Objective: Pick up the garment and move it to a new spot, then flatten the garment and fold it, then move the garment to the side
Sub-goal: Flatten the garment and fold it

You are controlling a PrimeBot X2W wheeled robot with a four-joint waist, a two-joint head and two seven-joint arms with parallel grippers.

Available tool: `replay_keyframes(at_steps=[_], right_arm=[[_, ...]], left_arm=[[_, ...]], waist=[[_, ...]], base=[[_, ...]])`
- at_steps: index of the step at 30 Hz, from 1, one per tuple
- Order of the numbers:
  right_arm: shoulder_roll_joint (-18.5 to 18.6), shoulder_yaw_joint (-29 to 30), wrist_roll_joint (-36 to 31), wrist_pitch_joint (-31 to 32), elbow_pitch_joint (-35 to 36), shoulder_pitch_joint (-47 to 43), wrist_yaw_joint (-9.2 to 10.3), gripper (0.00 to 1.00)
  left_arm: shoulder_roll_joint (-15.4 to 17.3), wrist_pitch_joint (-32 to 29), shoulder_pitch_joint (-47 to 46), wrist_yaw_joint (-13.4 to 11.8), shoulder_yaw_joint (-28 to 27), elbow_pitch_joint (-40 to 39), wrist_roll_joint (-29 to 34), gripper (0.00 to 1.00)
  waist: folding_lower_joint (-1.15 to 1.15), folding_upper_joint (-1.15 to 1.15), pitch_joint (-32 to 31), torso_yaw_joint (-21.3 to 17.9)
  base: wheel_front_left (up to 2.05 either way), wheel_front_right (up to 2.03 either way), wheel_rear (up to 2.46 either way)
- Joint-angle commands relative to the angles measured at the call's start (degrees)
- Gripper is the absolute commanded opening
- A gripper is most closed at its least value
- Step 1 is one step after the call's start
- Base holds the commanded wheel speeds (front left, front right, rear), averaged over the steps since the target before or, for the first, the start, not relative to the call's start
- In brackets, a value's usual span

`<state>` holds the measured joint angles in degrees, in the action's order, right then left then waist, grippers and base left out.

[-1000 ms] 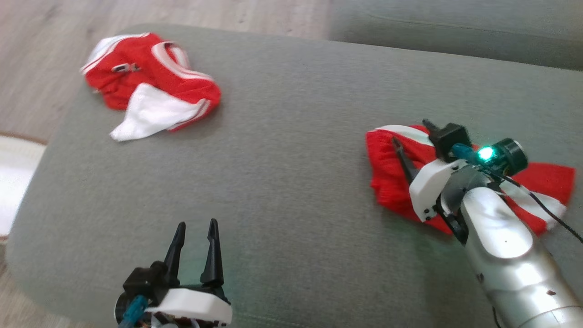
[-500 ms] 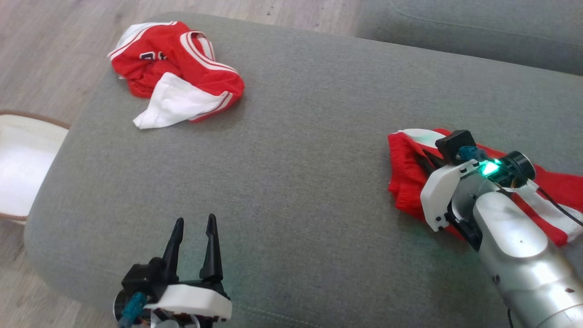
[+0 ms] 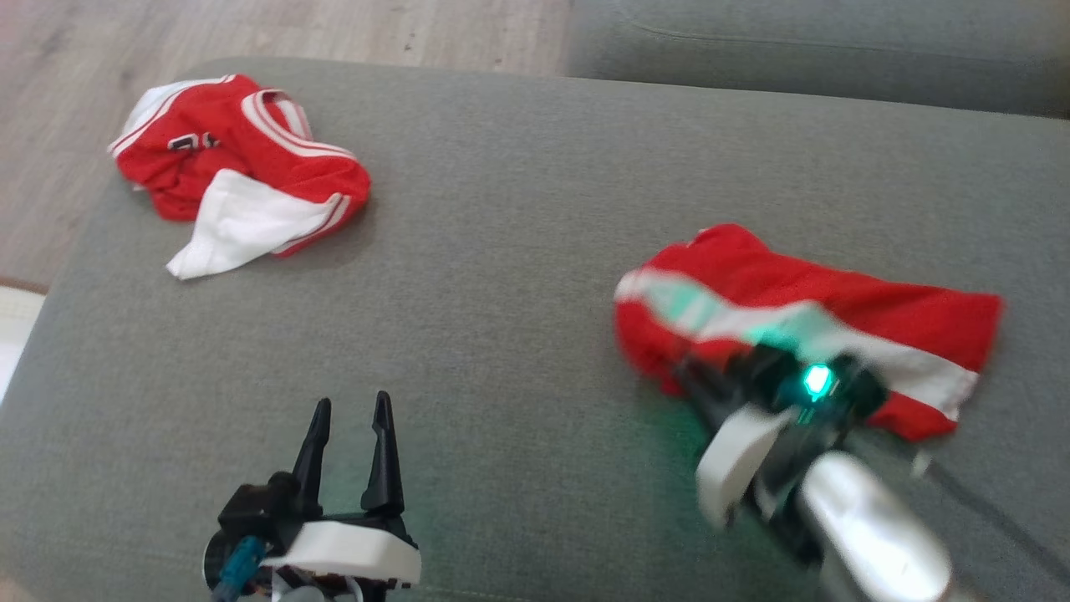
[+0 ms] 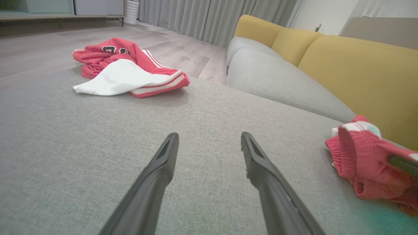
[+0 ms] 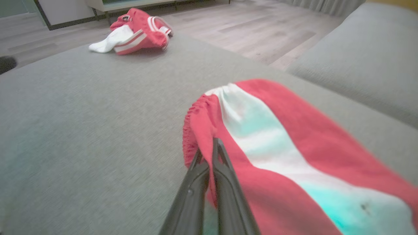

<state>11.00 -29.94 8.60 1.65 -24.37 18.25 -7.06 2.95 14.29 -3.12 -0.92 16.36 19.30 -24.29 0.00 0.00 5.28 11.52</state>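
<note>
Early, pickup stage by the look: right gripper (image 5: 214, 143) clenched on the garment's (image 3: 836, 293) gathered edge at the cushion's (image 3: 518, 251) right side; flattening, folding and moving aside not yet done; left gripper (image 3: 351, 403) splayed, empty.

Dark tapered fingers on white and silver arms

The left gripper (image 3: 352, 403), at the lower left of the head view, has two long black fingers narrowing to points, set on a black block above a glossy white shell (image 3: 347, 558); a teal plug (image 3: 241, 573) sits at that shell's lower left. The right gripper (image 5: 208, 150) has the same slim fingers, matte grey-black in its wrist view. Behind it, at the lower right of the head view, are a white cover (image 3: 736, 464), a bright green light (image 3: 817, 380) and a smooth silver forearm (image 3: 869, 535), all blurred.
</note>
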Motion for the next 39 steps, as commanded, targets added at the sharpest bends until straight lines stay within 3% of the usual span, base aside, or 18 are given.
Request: replay_keyframes(at_steps=[1, 9, 16, 18, 26, 39], right_arm=[[-1.1, -1.2, -0.2, 0.2, 2.7, -0.3, -0.43, 0.00], [-4.5, -2.5, -2.1, 0.8, 4.0, -6.3, -0.43, 0.00], [-6.4, -3.5, -4.0, -2.2, -2.1, -5.5, -0.43, 0.00], [-7.1, -3.1, -4.1, -4.1, -3.5, -5.1, -0.43, 1.00], [-8.0, 1.5, -5.9, -9.7, -3.1, -6.3, -0.43, 1.00], [-8.1, 14.6, -4.1, -10.0, 10.4, -15.4, -0.43, 1.00]], left_arm=[[-0.1, 0.7, -1.3, 0.4, -2.3, -1.7, 0.6, 1.00], [-0.1, 0.7, -1.8, 0.9, -2.8, -1.3, 1.4, 1.00], [-0.1, 0.7, -2.0, 1.2, -3.0, -0.9, 1.7, 1.00], [-0.1, 0.7, -2.1, 1.3, -3.0, -0.9, 1.8, 1.00], [-0.1, 0.7, -2.0, 1.6, -2.9, -0.8, 1.9, 1.00], [-0.1, 0.7, -0.6, 1.8, -1.1, -1.1, 1.6, 1.00]], waist=[[0.00, 0.00, 0.0, -0.7], [0.00, 0.00, 0.4, -2.0], [0.00, 0.00, 0.5, -2.8], [0.00, 0.00, 0.5, -3.1], [0.00, 0.00, -1.0, -4.8], [0.00, 0.00, -4.9, -8.3]], base=[[0.00, 0.00, 0.00], [0.00, 0.00, 0.00], [0.00, 0.00, 0.00], [0.00, 0.00, 0.00], [0.00, 0.00, 0.00], [0.00, 0.00, 0.00]])
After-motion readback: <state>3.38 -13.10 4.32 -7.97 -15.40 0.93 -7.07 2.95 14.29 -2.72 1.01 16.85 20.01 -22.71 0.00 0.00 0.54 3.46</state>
